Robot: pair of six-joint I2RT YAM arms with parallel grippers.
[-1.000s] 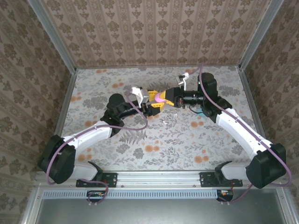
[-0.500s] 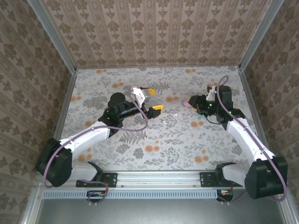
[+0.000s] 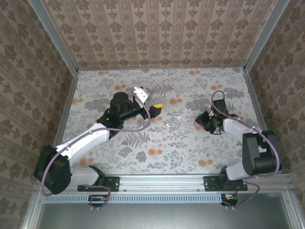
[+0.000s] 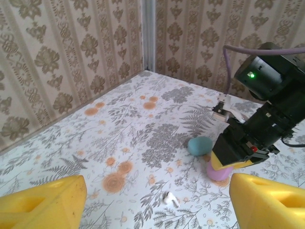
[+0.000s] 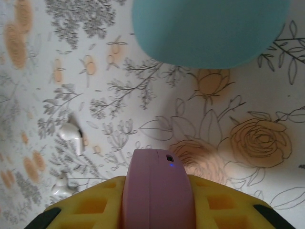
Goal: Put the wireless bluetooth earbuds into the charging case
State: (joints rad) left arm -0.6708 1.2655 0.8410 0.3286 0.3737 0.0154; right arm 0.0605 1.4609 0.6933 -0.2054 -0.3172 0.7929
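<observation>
My right gripper (image 5: 157, 212) is shut on a pink pebble-shaped charging case (image 5: 157, 183), lid closed, held low over the table. In the top view this case (image 3: 197, 124) sits at the right gripper (image 3: 200, 122), right of centre. Two white earbuds (image 5: 71, 136) (image 5: 62, 189) lie on the table beyond it. My left gripper (image 4: 155, 210) stands open, empty, its yellow fingers (image 4: 43, 202) wide apart, with a white earbud (image 4: 170, 199) on the table ahead. From above, the left gripper (image 3: 153, 107) is left of the earbuds (image 3: 167, 125).
A closed teal case (image 4: 199, 145) lies on the floral table just behind the pink one, and looms large as the teal case (image 5: 209, 28) in the right wrist view. Patterned walls (image 3: 157, 33) enclose the table on three sides.
Both grippers met at the centre around the pink case. The left one let go, opened and drew back left. The right one carried the case right and down toward the table.
</observation>
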